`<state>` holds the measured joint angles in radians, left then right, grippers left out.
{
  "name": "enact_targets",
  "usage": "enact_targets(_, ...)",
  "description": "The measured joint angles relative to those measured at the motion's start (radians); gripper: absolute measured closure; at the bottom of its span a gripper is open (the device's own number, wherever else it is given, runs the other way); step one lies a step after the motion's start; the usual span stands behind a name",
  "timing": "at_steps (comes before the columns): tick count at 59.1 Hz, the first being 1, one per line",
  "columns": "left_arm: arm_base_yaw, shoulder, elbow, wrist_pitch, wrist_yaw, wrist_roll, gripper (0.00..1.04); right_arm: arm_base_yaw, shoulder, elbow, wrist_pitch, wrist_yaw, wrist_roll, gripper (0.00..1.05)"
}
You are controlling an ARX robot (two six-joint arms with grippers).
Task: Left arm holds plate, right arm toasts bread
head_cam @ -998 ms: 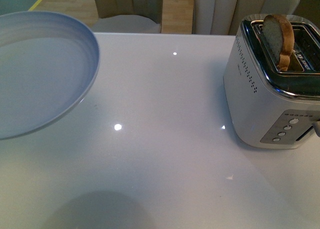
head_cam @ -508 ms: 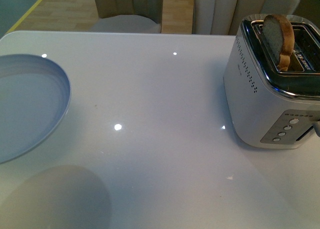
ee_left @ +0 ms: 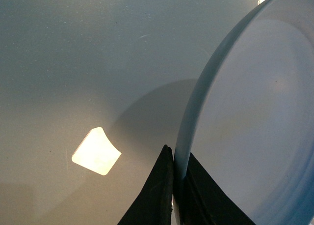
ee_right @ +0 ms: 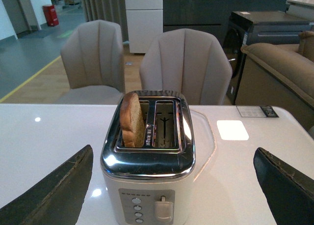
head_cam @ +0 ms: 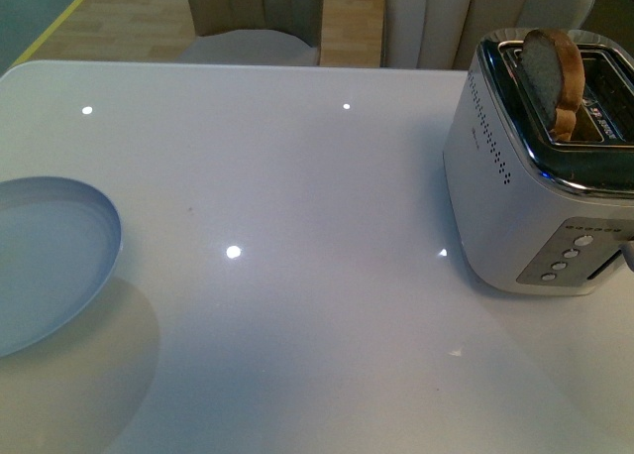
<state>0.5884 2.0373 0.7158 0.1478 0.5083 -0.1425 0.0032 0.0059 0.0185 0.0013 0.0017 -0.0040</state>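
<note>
Now plate (head_cam: 48,261) lower, further left.

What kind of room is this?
Probably a showroom dressed as a kitchen-diner: a white two-slot toaster on a glossy white table, beige padded chairs, a tan sofa behind.

We observe a white two-slot toaster (head_cam: 495,206) standing on the glossy white table (head_cam: 327,305); two beige chairs (ee_right: 185,63) stand beyond the table.
</note>
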Motion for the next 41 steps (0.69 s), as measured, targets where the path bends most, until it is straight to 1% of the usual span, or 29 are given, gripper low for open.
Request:
enact_targets(13, 0.003, 0.094, 0.049, 0.042, -0.003, 0.018, 1.02, 0.0, 0.0, 0.0, 0.0, 0.0, 0.001, 0.09)
enact_targets(24, -0.013, 0.154, 0.069, 0.071, 0.004, 0.024, 1.02, 0.0, 0.0, 0.0, 0.0, 0.0, 0.001, 0.09)
enact_targets(41, -0.011, 0.247, 0.109, 0.077, -0.009, 0.031, 1.02, 0.0, 0.0, 0.0, 0.0, 0.0, 0.001, 0.09)
